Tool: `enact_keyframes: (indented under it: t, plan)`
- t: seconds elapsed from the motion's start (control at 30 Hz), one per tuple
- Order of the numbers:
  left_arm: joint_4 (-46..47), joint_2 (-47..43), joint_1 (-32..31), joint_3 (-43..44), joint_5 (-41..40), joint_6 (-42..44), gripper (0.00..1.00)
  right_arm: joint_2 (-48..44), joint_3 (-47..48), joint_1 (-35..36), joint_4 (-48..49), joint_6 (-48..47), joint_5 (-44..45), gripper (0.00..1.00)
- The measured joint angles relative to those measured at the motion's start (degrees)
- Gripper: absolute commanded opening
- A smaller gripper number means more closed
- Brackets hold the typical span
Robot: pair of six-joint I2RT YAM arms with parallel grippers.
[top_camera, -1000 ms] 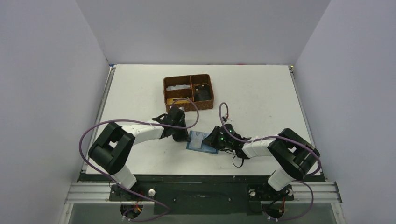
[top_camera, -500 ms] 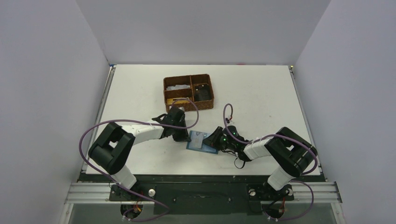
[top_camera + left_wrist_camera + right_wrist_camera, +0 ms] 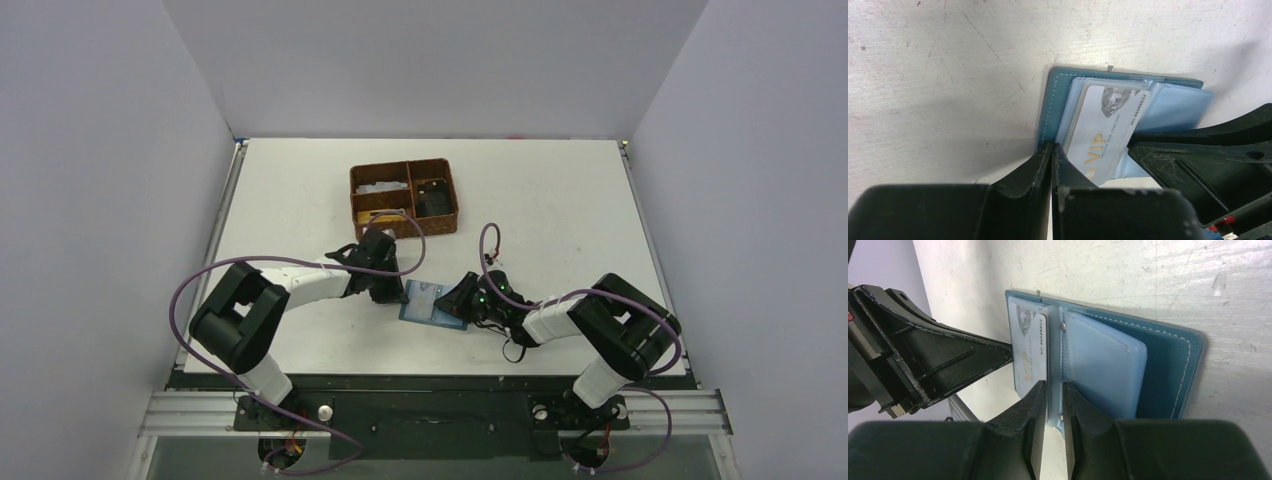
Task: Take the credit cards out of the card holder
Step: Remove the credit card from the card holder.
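Note:
The teal-blue card holder (image 3: 432,303) lies open on the table between both grippers. It shows in the left wrist view (image 3: 1055,100) and the right wrist view (image 3: 1168,355). A white credit card (image 3: 1103,130) with gold "VIP" lettering sits in a clear sleeve on its left panel (image 3: 1030,345). My left gripper (image 3: 1052,147) is shut, its tips resting on the holder's left edge (image 3: 400,294). My right gripper (image 3: 1054,389) is closed narrowly on the riveted spine of the holder's plastic sleeves (image 3: 458,303). No tan-gold card is visible.
A brown woven compartment basket (image 3: 404,197) stands behind the grippers, holding small dark and white items. The table's front edge lies just below the card holder. Purple cables loop over both arms.
The right gripper has stayed in place on the card holder. The left arm and the holder have stayed still.

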Motion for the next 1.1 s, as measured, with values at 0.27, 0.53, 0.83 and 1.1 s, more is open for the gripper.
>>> enact_keyframes:
  t: [0.27, 0.53, 0.83, 1.1]
  plan:
    - [0.0, 0.2, 0.1, 0.0, 0.2, 0.0, 0.00, 0.7, -0.2, 0.1, 1.3, 0.3, 0.0, 0.17]
    - [0.0, 0.3, 0.2, 0.0, 0.4, 0.0, 0.00, 3.8, 0.4, 0.2, 5.6, 1.7, -0.6, 0.16]
    - [0.1, 0.4, 0.3, 0.0, 0.6, 0.0, 0.00, 5.1, 0.6, 0.2, 7.5, 2.5, -0.6, 0.11]
    - [0.2, 0.4, 0.3, -0.1, 0.7, 0.0, 0.00, 5.2, 0.5, 0.2, 7.3, 2.8, -0.4, 0.00]
